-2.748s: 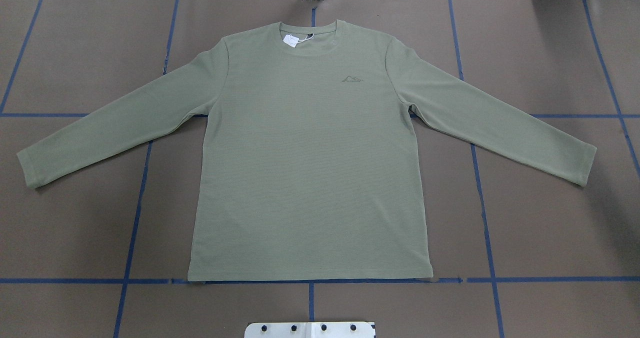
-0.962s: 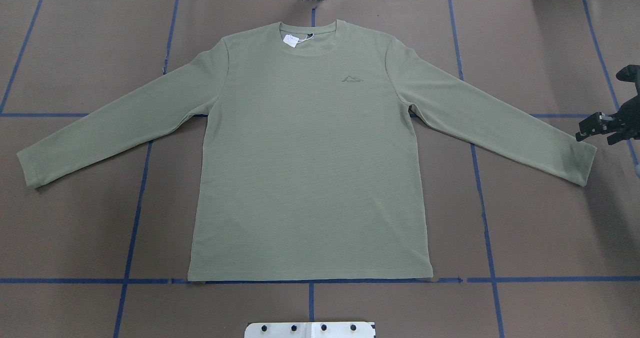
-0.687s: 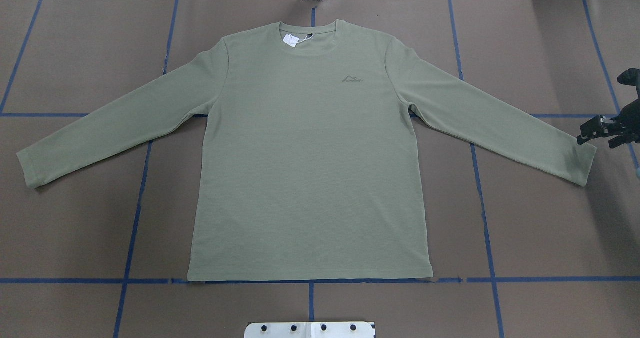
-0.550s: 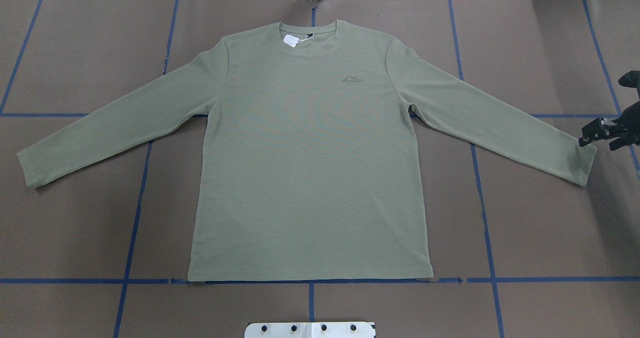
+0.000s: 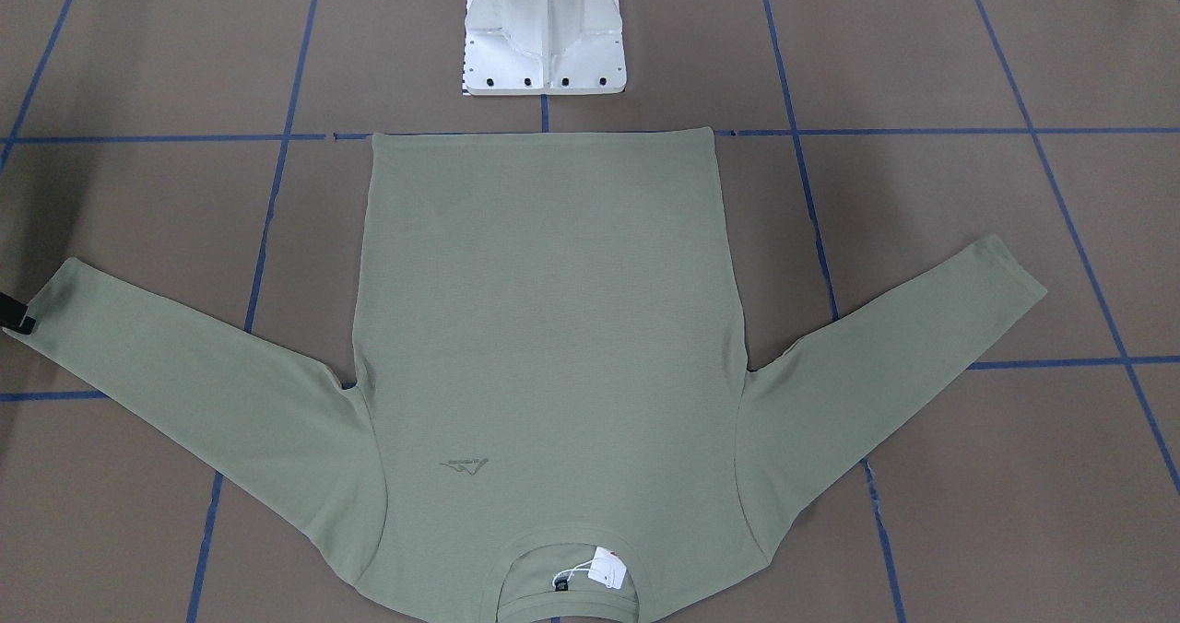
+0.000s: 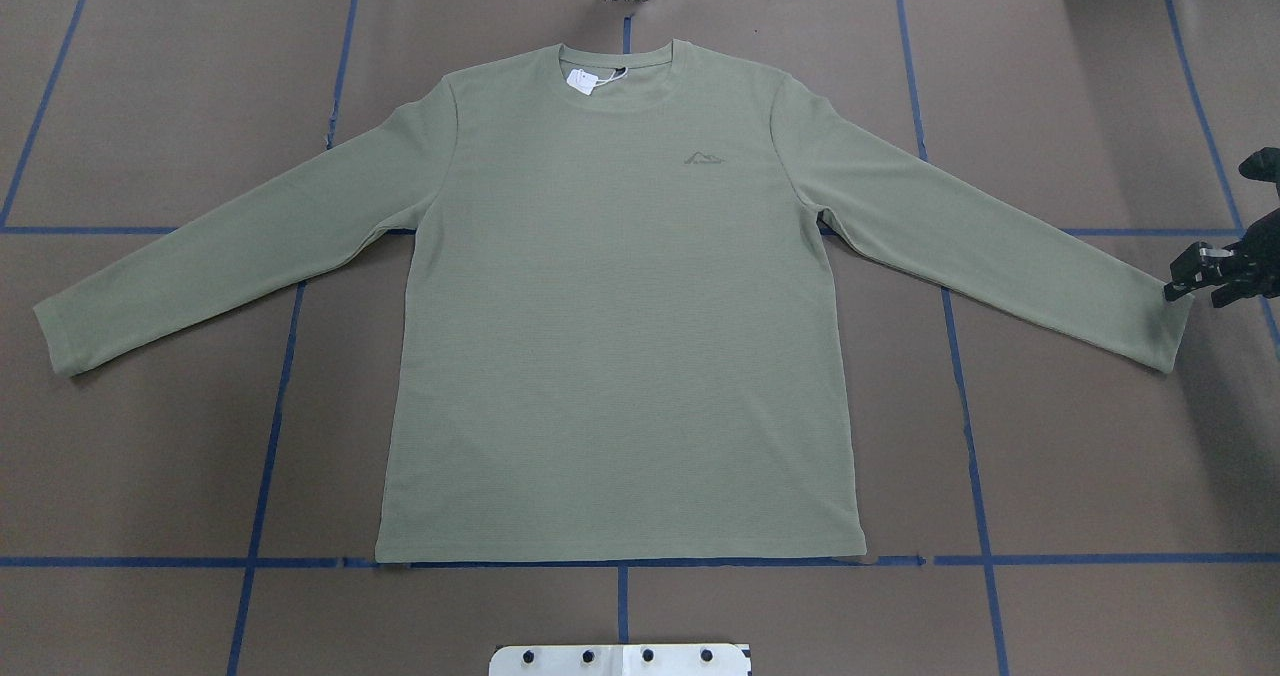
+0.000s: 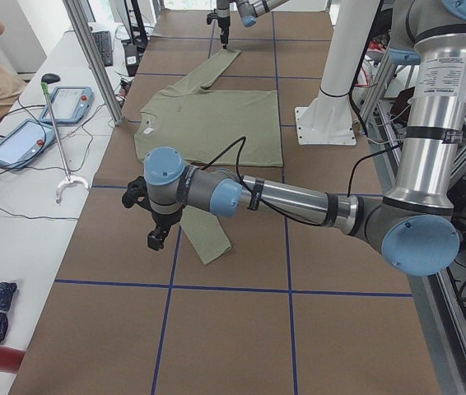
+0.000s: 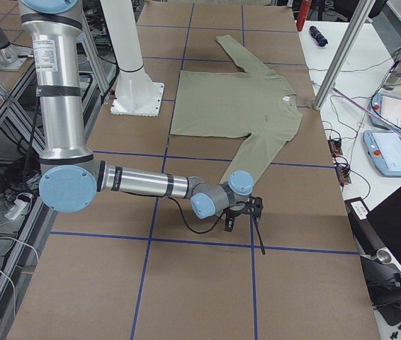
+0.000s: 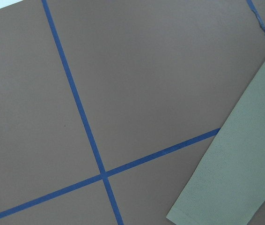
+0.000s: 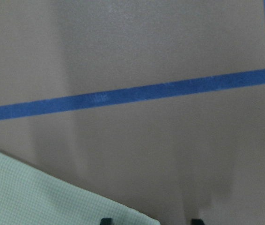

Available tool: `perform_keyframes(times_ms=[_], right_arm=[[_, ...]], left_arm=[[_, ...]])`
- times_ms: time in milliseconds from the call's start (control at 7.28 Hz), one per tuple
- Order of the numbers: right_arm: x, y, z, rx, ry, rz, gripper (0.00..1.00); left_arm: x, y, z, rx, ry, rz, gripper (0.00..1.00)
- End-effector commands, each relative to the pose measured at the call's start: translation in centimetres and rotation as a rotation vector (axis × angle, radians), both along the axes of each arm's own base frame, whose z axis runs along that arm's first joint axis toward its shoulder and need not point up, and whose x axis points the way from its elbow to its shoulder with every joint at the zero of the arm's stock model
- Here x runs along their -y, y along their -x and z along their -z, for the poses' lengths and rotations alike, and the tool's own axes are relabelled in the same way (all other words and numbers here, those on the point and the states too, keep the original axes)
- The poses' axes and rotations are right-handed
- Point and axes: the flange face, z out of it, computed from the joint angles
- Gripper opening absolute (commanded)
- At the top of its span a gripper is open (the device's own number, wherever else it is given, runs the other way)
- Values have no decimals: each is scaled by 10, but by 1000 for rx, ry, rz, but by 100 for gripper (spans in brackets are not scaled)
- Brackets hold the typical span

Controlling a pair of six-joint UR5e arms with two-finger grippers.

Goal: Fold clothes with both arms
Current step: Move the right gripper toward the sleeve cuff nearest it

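Shirt (image 6: 620, 306) flat on blue-taped bench (image 6: 150, 436); pedestal (image 5: 544, 33) beside hem. Right pincer (image 6: 1195, 291) low at cuff (image 6: 1170, 326), jaws wide. Left pincer (image 7: 156, 239) near opposite cuff, opening: wide.

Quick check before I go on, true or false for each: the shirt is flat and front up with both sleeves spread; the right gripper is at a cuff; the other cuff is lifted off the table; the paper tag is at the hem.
1. The shirt lies flat, front up, both sleeves spread. True.
2. The right gripper is at a sleeve cuff. True.
3. The other cuff is lifted off the table. False: it lies flat on the table, and the left gripper hangs beside it, not on it.
4. The paper tag is at the hem. False: it is at the collar.
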Motion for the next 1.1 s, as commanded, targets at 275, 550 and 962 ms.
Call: perform_keyframes(times_ms=[275, 550, 962], right_arm=[[-1, 2, 2, 23, 10, 9, 0], [1, 6, 27, 87, -11, 28, 0], [-3, 5, 78, 130, -69, 18, 0]], left_arm=[[-1, 1, -1, 0, 1, 1, 100], [-2, 1, 0, -1, -2, 0, 100], [-2, 1, 3, -3, -7, 1, 100]])
